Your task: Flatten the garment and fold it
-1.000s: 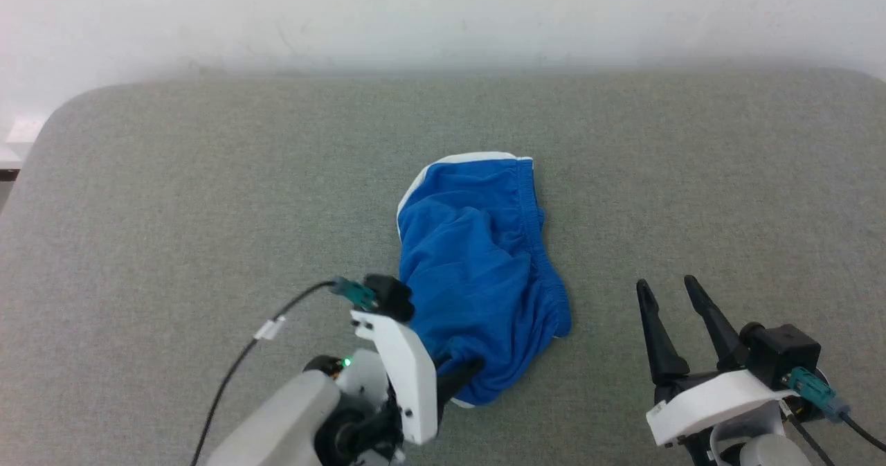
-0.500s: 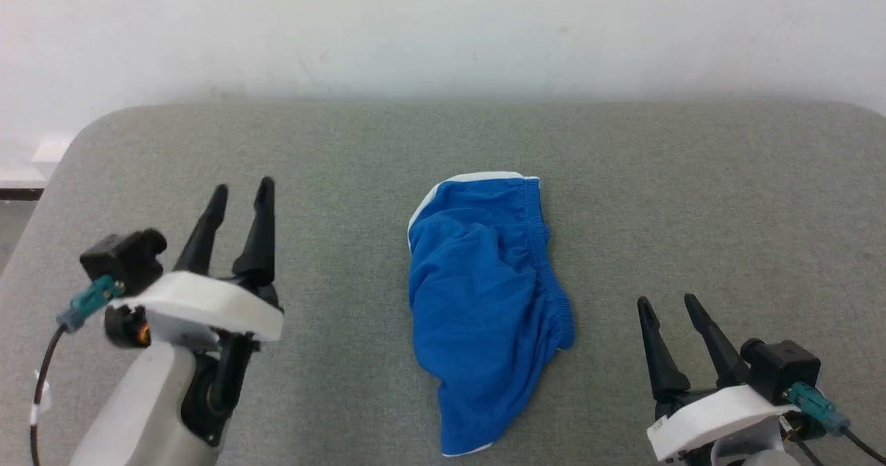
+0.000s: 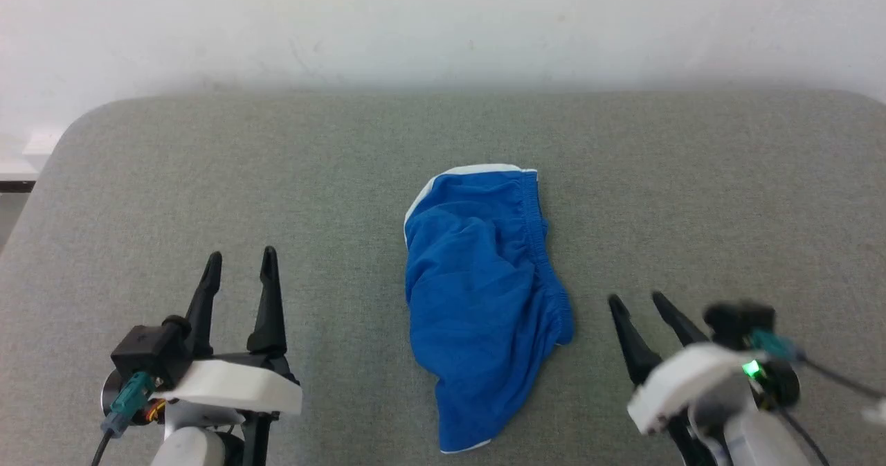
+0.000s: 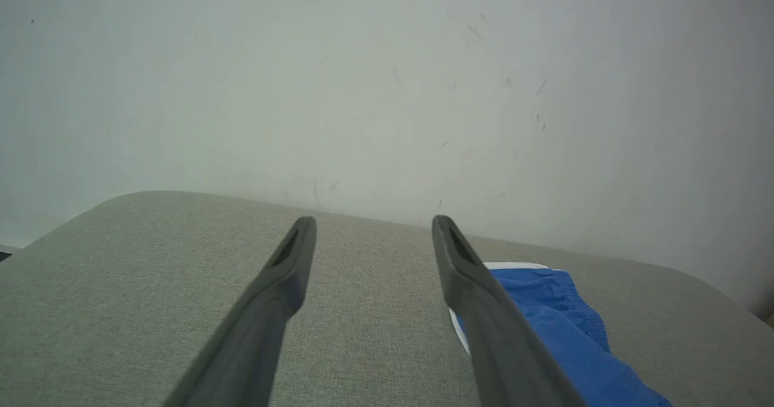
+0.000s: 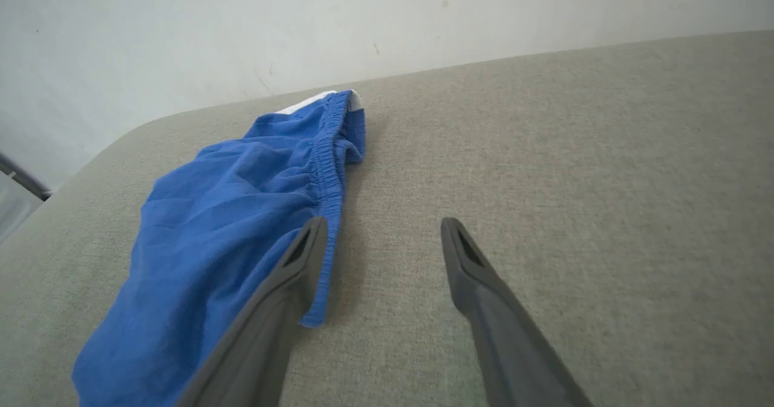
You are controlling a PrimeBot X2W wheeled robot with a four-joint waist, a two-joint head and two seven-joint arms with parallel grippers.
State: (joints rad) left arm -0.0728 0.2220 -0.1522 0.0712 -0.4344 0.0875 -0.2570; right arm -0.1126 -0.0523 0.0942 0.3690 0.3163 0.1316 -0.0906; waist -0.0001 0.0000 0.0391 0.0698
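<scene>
Since the earlier frames the left tool [image 3: 241, 253] has let go of the near end of the garment [image 3: 477, 300] and drawn off to the side. The right tool [image 3: 634, 297] has edged a little toward the cloth and appears blurred.

The bench [image 3: 208, 175] is covered in grey fabric with rounded far corners. It spreads beneath and ahead of both tools and ends at a pale wall [image 3: 443, 23] beyond their fingertips.

The garment, bright blue and rumpled, lies free on the bench between the two tools, to the right of the left tool and to the left of the right tool. It is elongated, running from beside the tool bodies to well ahead of the fingertips. Neither tool touches it in the head view. In the right wrist view it lies just beside that tool's left finger, which hides part of its edge.

Left tool: jaws spread wide, nothing between them, fingers pointing toward the wall. Right tool: jaws likewise spread wide and empty, fingers angled slightly toward the garment.

The gathered waistband [image 3: 536, 244] forms the garment's edge on the right tool's side. White trim [image 3: 477, 169] borders its far end, and a thin white edge shows at its near end. A green light [image 3: 749, 368] glows on the right tool's wrist.
</scene>
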